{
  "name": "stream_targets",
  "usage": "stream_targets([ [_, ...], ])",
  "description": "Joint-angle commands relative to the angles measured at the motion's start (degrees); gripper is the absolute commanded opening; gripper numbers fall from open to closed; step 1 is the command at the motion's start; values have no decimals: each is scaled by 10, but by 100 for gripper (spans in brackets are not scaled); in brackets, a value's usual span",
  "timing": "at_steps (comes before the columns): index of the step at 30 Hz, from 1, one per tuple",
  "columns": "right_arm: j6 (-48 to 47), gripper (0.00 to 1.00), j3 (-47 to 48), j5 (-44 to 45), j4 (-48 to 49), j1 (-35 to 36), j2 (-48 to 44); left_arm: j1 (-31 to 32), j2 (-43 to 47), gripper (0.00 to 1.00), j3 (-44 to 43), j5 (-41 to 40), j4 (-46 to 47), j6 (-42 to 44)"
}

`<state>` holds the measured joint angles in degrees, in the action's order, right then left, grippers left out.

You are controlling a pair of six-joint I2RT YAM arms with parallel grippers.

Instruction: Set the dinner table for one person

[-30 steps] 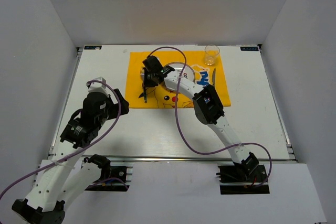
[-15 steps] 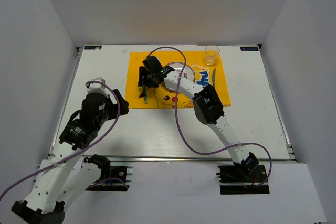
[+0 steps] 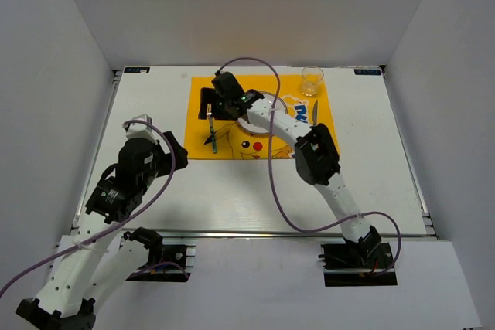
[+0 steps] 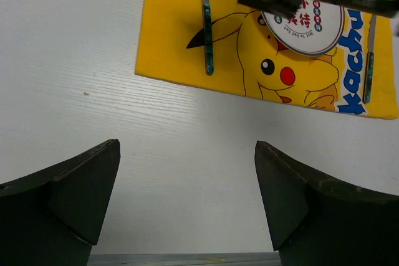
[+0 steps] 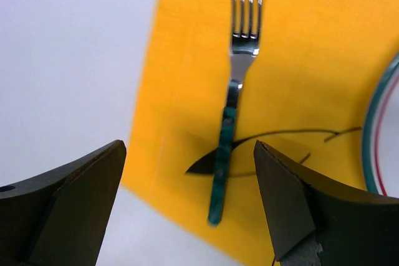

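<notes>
Though only overhead shows the one clear glass tumbler (image 3: pixel 312 80), one green-handled steel fork (image 5: pixel 232 91) lies free; left gripper (image 4: pixel 187 147) and right gripper (image 5: pixel 189 147) gape.

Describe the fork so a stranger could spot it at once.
On the white table lies a yellow mat. Near its left edge, left of the plate, lies the fork: four tines pointing away, green handle. The knife lies right of the plate.

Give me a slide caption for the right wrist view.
Open right hand above a green-handled fork lying on the yellow mat.
</notes>
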<state>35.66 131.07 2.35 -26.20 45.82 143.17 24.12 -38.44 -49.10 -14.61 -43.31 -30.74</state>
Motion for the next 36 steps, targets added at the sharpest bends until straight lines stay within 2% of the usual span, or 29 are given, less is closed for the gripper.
stream_targets([
  [1,-37,89,-49,2,19,1,-172,1,-5,98,0,-31,-5,-6],
  [4,-83,89,-162,49,11,-4,-307,-11,-47,98,-14,-43,-16,-8],
  [5,-92,89,-259,71,6,-6,-385,-11,-65,98,-36,-52,-26,-12],
  [7,-115,89,-348,159,-7,-9,-465,-11,-117,98,-69,-81,-69,-29],
  [8,-118,89,-420,197,-21,-9,-540,-11,-133,98,-85,-86,-80,-31],
  [9,-118,89,-448,256,-56,-11,-576,-11,-144,98,-118,-94,-100,-33],
  [12,-111,89,-527,338,-126,-13,-698,-11,-170,98,-179,-129,-121,-22],
  [16,-89,89,-557,394,-229,-11,-801,-11,-201,98,-278,-247,-195,-21],
  [18,-79,89,-557,405,-269,-10,-844,-11,-198,98,-316,-269,-224,-24],
  [23,-75,89,-552,394,-349,-11,-940,-11,-156,98,-362,-264,-275,-32],
  [29,-77,89,-514,375,-424,-10,-1010,-11,-119,98,-383,-248,-336,-39],
  [36,-83,89,-550,390,-426,-10,-1051,-11,-89,98,-348,-234,-352,-40],
])
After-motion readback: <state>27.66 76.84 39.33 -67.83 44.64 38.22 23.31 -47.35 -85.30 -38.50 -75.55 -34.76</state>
